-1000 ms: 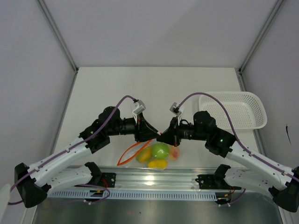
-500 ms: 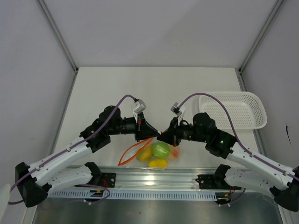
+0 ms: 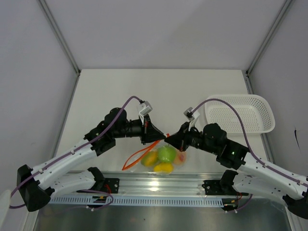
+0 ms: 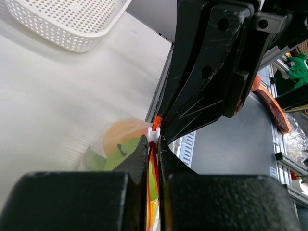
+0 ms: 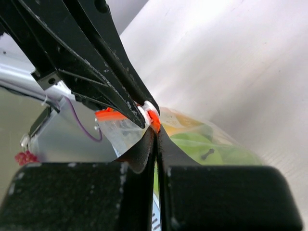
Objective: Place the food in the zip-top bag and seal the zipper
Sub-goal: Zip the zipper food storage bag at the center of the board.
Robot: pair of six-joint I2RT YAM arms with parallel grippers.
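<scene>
- table (image 3: 120, 91) is carrying everything, with the white mesh basket (image 3: 262, 103) sitting at its right side, well apart from the bag
- zip-top bag (image 3: 179, 153) is sitting near the front edge, just below both grippers, holding the food (image 3: 166, 154), which is showing as green, yellow and orange pieces
- left gripper (image 3: 160, 136) is squeezing down tight on the zipper (image 3: 139, 156), fingers almost touching
- right gripper (image 3: 169, 141) is likewise clamping the zipper, tip to tip with the left one

white table (image 3: 120, 91), mesh basket (image 3: 240, 115) (right), zip-top bag (image 3: 166, 158) near front
</scene>
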